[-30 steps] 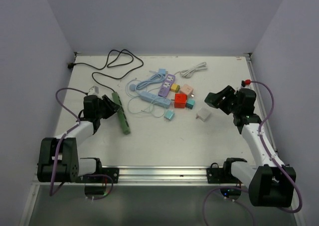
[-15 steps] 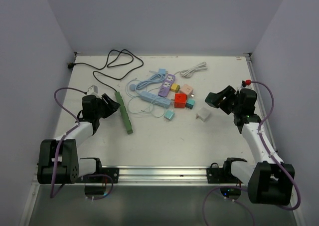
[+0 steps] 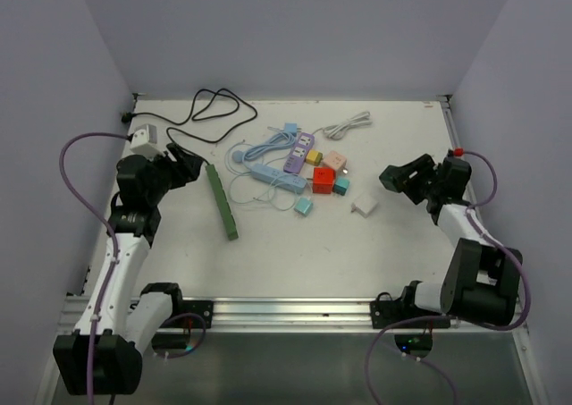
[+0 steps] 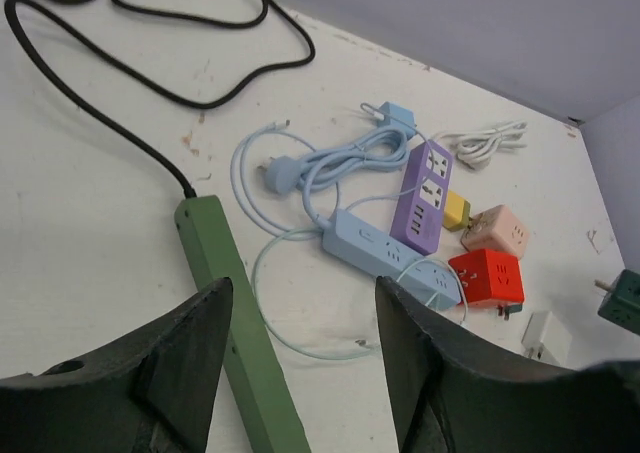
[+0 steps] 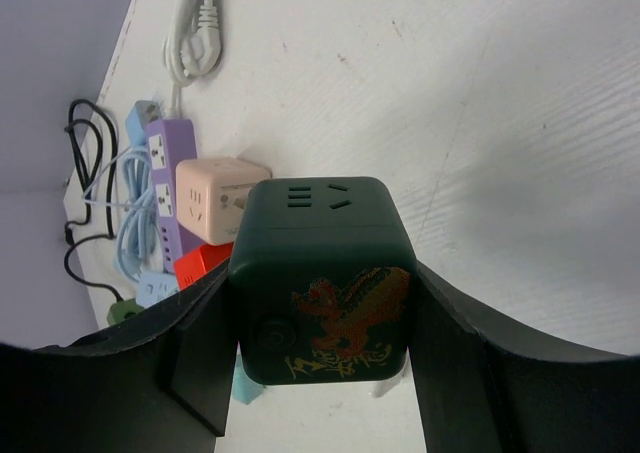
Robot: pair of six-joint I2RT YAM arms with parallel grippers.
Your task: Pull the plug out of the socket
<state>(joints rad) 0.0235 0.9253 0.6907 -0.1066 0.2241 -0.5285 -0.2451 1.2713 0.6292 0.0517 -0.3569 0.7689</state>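
Our right claw (image 3: 399, 174) is clenched on the dark green cube plug (image 5: 320, 243) at the right side of the tabletop (image 3: 295, 253). Our left claw (image 4: 303, 308) gapes, released and holding nothing, over the green socket strip (image 3: 221, 201), which lies flat on the left side.

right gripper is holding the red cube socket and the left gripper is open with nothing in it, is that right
Not the red one. The right gripper holds a dark green cube socket, as the right wrist view shows; the red cube socket lies untouched. The left gripper is open with nothing in it.
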